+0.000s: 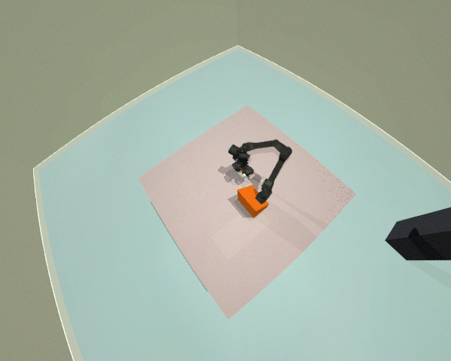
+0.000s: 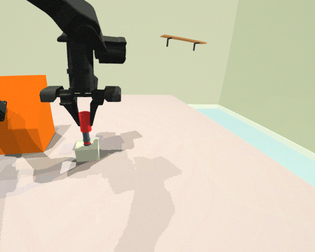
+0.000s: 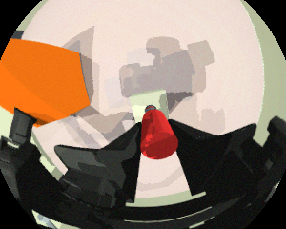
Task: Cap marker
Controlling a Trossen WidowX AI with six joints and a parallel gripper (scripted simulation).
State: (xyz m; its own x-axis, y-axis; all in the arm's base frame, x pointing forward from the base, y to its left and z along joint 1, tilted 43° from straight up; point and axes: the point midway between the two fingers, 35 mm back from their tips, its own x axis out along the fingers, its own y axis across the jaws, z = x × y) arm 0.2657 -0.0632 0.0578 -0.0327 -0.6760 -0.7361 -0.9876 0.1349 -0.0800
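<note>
My gripper (image 2: 84, 119) (image 3: 154, 124) (image 1: 243, 171) is shut on the red cap (image 2: 84, 121) (image 3: 158, 135). It holds the cap upright, directly over the marker. The cap's lower end sits on the top of the dark marker (image 2: 86, 137), which stands upright in the pale holder block (image 2: 87, 152) (image 3: 143, 110) (image 1: 241, 176). A stretch of the dark barrel and a red ring at its foot still show between the cap and the block. In the wrist view the cap hides the marker.
An orange box (image 2: 19, 114) (image 1: 251, 200) (image 3: 42, 86) stands on the pink mat (image 2: 206, 176) just left of the block, at the arm's base. A wall shelf (image 2: 183, 39) hangs far behind. A dark bar (image 1: 431, 237) juts in at the right of the top view.
</note>
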